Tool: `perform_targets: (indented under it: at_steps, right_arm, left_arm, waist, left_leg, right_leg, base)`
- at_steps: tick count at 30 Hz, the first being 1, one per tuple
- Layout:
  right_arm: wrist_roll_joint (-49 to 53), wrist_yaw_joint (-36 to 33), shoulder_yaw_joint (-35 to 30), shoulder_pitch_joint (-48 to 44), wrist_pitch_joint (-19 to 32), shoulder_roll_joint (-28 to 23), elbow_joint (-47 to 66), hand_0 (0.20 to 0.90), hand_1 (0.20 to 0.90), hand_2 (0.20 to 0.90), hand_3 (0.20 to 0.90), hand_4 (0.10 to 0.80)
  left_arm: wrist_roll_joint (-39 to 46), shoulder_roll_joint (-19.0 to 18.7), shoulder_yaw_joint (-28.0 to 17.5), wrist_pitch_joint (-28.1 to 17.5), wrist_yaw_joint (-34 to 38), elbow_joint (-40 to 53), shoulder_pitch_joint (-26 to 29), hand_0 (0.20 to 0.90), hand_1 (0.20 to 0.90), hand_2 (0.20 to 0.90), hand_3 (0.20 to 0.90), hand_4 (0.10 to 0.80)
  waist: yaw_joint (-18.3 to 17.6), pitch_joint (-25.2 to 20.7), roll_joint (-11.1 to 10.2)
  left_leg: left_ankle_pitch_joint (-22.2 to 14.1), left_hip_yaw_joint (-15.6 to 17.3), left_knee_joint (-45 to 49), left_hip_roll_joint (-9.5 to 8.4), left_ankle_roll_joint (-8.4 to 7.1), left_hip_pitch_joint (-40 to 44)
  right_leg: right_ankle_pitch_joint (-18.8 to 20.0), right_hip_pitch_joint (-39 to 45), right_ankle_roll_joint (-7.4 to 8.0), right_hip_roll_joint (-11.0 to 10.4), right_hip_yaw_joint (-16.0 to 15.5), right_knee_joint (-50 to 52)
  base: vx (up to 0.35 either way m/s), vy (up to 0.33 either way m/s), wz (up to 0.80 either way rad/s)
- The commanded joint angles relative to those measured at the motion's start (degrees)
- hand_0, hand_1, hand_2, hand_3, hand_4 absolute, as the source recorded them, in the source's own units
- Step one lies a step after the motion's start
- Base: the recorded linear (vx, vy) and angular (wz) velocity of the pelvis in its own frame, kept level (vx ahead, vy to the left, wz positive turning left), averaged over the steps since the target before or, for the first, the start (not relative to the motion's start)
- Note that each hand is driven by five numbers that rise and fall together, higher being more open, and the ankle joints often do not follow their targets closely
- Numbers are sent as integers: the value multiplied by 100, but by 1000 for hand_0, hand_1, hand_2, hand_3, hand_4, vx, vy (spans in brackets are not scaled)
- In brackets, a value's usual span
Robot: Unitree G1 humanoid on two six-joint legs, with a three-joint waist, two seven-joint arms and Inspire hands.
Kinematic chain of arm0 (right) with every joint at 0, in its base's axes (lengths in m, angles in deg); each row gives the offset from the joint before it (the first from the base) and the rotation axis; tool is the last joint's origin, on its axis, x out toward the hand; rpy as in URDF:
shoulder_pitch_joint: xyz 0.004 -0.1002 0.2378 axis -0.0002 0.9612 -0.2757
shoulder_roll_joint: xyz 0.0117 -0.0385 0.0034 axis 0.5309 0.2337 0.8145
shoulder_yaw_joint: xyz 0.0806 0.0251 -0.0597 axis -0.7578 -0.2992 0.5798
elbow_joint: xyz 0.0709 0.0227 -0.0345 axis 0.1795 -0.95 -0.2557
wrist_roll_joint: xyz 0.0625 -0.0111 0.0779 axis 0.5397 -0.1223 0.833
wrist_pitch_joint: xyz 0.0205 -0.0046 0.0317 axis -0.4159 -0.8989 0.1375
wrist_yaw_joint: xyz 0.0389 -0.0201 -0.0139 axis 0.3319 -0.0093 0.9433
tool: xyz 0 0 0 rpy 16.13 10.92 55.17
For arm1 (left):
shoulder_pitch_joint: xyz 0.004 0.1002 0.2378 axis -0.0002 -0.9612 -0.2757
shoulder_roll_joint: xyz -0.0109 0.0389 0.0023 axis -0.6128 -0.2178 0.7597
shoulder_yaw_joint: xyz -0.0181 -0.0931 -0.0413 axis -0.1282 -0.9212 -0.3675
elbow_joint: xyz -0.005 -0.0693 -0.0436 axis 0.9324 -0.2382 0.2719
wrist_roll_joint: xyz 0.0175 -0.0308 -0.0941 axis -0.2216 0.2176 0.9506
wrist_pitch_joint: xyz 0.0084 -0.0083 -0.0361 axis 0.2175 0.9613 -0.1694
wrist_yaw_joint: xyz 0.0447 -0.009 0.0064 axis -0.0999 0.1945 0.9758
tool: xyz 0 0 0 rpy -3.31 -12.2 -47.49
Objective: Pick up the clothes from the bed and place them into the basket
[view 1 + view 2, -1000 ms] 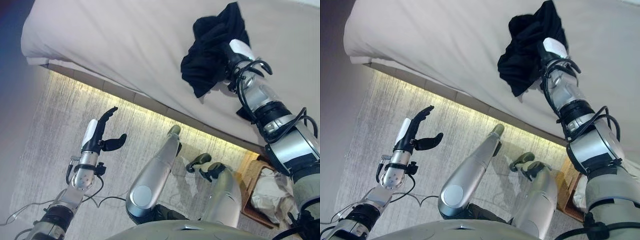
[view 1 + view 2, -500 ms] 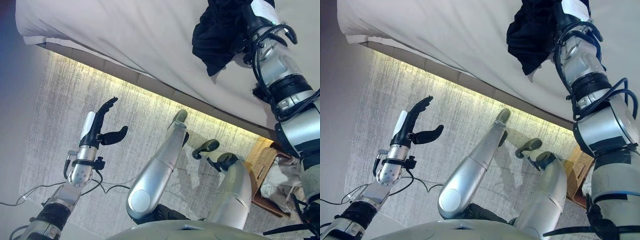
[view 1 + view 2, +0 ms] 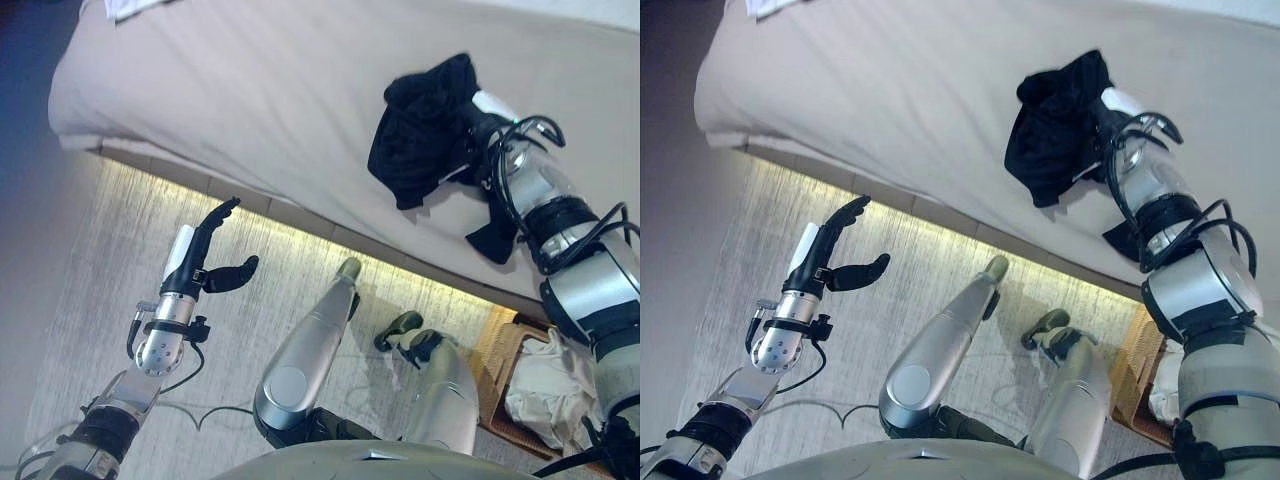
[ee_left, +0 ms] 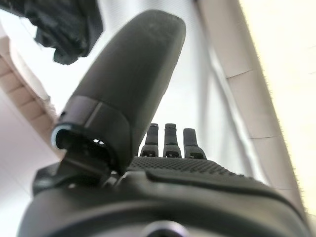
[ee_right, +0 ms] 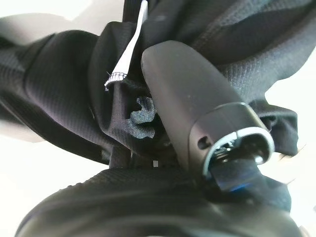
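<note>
A black garment (image 3: 420, 135) is bunched up on the beige bed (image 3: 250, 90) at the right. My right hand (image 3: 478, 112) is shut on it, with the thumb (image 5: 182, 108) pressed into the black cloth (image 5: 59, 98) and the fingers buried in the folds. A white drawstring (image 5: 129, 49) hangs from the cloth. A dark piece of cloth (image 3: 490, 240) lies on the bed under my right forearm. My left hand (image 3: 195, 262) is open and empty, held over the floor in front of the bed. It also shows in the left wrist view (image 4: 168, 143).
A wicker basket (image 3: 500, 350) stands on the floor at the lower right, with white clothes (image 3: 545, 385) in it. A white item (image 3: 130, 8) lies on the bed at the far left. The bed's lit lower edge (image 3: 270, 200) runs across the floor.
The whole view has shifted, so the camera moved. My right hand has closed on the black garment. My left hand stays open in much the same pose.
</note>
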Motion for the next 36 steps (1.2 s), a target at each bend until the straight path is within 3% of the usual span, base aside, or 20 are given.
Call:
perform_targets:
  at_steps: [1,5,9,15,27,36]
  right_arm:
    - [310,-264,-237,-464,278,-506,436,300,300,300,200,100]
    - [1388,-492,-670,-198,439,-574,852,300,300,300,200,100]
    - [1738,-349,-1081,122,683,-796,1244,300,300,300,200,100]
    - [2063,-422,-1416,364,852,-1202,1864,300,300,300,200,100]
    - [2216,-403,-2204,915,928,-2364,2470,300,300,300,200,100]
    - [2507,-597,-3009,1617,723,-3064,2762,300,300,300,200,100]
  left_arm:
    - [-47,-59,-340,-147,185,61,-75,900,900,900,900,800]
    - [-125,50,-385,99,65,-306,-114,900,900,900,900,800]
    - [-179,107,-474,355,5,-440,-164,900,900,900,900,800]
    - [-230,159,-352,373,-76,-1008,-109,900,900,900,900,800]
    - [-574,508,-279,316,9,-2457,521,900,900,900,900,800]
    - [-700,471,-346,255,-89,-2737,678,900,900,900,900,800]
  waist:
    - [-230,-415,-73]
    - [-535,-916,-203]
    - [-887,-1518,-357]
    - [-1365,-2143,-512]
    - [-2262,-2712,-757]
    - [-2728,-2850,-781]
  left_leg:
    - [-99,2,-636,82,127,496]
    - [-19,94,-1323,285,30,1289]
    - [45,302,-2036,409,-9,2020]
    - [153,659,-2596,613,-66,2592]
    - [43,1441,-3127,865,-164,3197]
    - [-50,1763,-3141,977,-170,3325]
  right_leg:
    - [481,690,-24,327,-160,-729]
    - [719,1405,115,527,-12,-1665]
    - [969,2072,259,764,211,-2598]
    - [1247,2466,386,946,483,-3188]
    - [1600,2692,551,1177,1181,-3978]
    - [1632,2600,553,1325,1580,-4056]
  base:
    - [-23,42,-36]
    - [72,-38,-43]
    - [109,-47,-42]
    - [83,-68,-24]
    - [-12,-41,-41]
    - [-21,-21,-40]
